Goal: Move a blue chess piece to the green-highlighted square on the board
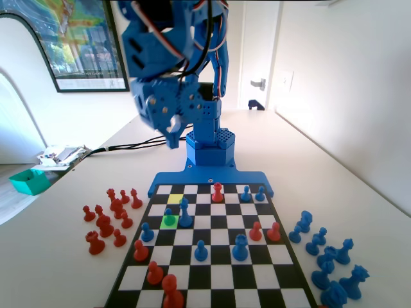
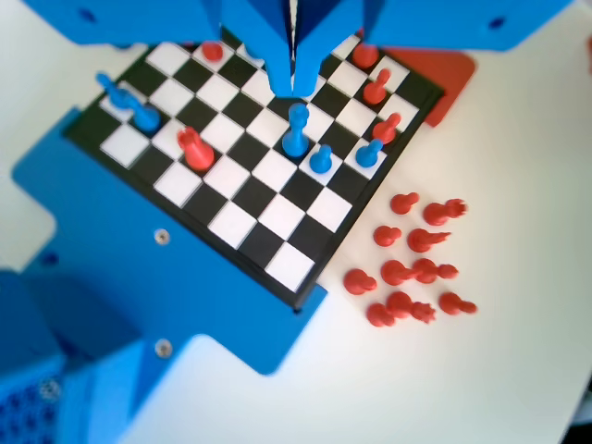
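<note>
My pincer hangs high above the board's far edge in the fixed view, its jaws pressed together on nothing. The blue chess piece stands on the green-highlighted square, in the second column from the board's left edge, third row from the far edge, just beside a taller slim blue piece. In the wrist view my jaw tips hang above that pawn.
</note>
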Controlling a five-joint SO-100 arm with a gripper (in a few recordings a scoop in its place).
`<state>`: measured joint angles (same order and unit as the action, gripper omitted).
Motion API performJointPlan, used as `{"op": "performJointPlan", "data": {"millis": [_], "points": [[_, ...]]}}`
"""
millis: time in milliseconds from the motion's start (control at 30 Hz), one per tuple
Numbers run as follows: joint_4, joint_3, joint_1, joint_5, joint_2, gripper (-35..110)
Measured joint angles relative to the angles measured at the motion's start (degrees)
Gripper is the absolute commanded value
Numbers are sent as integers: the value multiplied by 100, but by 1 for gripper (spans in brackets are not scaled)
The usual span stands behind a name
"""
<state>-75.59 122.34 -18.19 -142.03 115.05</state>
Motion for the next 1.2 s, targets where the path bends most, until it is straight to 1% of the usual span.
{"op": "performJointPlan", "data": {"millis": [233,667,1000,1200], "points": [[-325,483,281,1222,1283,1],[-1274,536,958,3120,2936,1],[-2250,-202,1292,3797,3639,1],[-2391,-334,1477,3973,4254,1]]}}
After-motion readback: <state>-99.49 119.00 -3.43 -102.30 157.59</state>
